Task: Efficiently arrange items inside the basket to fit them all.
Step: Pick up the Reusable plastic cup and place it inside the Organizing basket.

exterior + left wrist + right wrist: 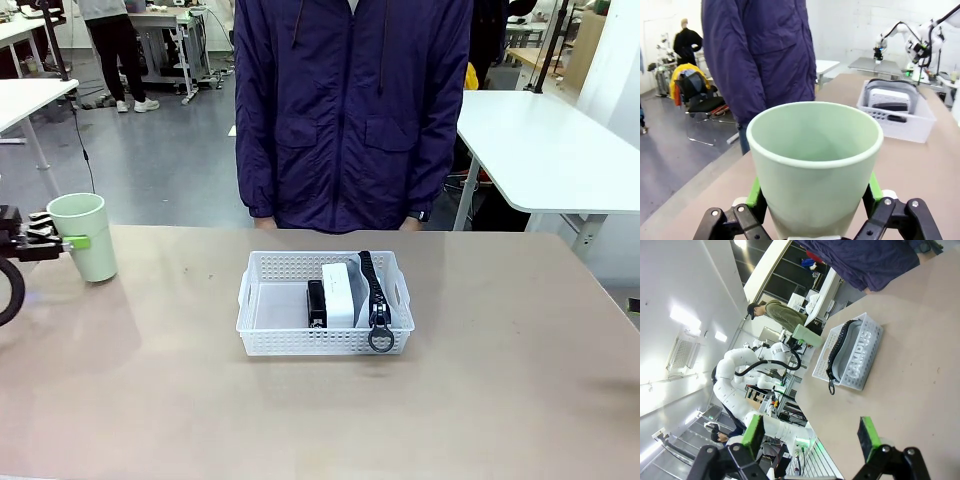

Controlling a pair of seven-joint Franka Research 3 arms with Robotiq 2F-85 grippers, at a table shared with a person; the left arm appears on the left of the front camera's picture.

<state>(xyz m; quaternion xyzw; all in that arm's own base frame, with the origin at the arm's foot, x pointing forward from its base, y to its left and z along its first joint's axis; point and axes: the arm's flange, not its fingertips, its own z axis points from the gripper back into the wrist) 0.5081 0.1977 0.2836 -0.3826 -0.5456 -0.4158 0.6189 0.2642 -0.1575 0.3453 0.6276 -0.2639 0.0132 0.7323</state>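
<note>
The pale green cup (82, 236) is held up over the table's far left, and my left gripper (62, 242) is shut on its lower half from the left. In the left wrist view the cup (815, 155) sits between the green pads of the left gripper (815, 200). At mid-table the white lattice basket (320, 340) holds a small black stapler (316, 303), a white box (339, 295) and a grey pouch (362, 300) on edge, its black zipper (374, 290) up. My right gripper (810, 435) is open with nothing between its pads, well away from the basket (871, 335).
A person in a dark blue jacket (350, 110) stands at the far edge right behind the basket, hands at the sides. The left half of the basket floor (275, 308) is bare. Open tabletop (500, 400) lies around the basket.
</note>
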